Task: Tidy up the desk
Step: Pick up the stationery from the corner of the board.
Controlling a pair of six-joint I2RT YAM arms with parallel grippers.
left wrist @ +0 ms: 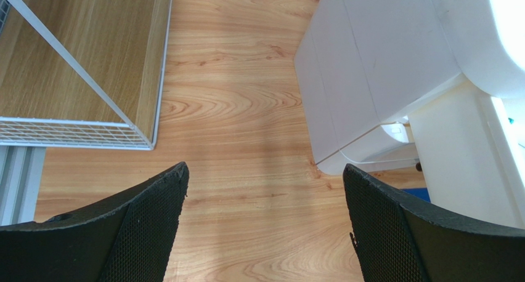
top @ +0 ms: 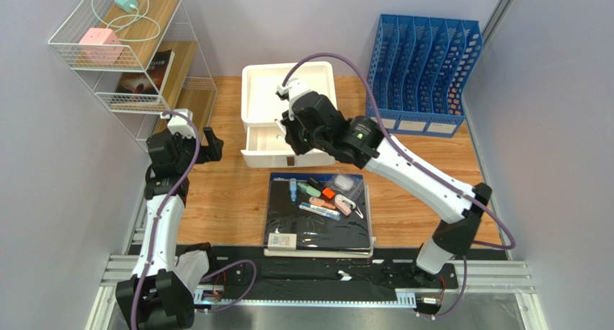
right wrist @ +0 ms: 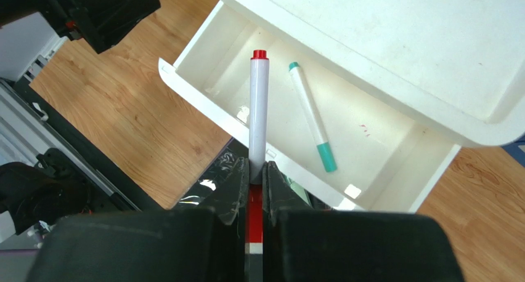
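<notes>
The desk [top: 225, 194], a broad top of orange-brown wood with plank grain, fills the middle of the overhead view and carries everything else. At its upper centre sits a white plastic drawer unit [top: 288, 81] with smooth, rounded corners and its lower drawer [right wrist: 370, 153] pulled out.

The right fingers [right wrist: 241, 178] are clenched on a slim white marker [right wrist: 258, 109] with a red cap. They grip it near its lower end, so the barrel points out over the open drawer, which looks like a line-up for dropping it inside. A second white marker with teal ends [right wrist: 311, 119] lies slanted on the drawer floor, so the drawer appears to be where the pens are collected.

The left fingers [left wrist: 154, 202], black with a dimpled mesh face, are spread wide and hold nothing. They hang over bare wood between the white wire shelf [top: 108, 56] at upper left and the drawer unit.

More pens lie on a black mat [top: 317, 229] at lower centre, so sorting seems far from finished. A blue slotted file rack [top: 421, 70] stands at upper right.
</notes>
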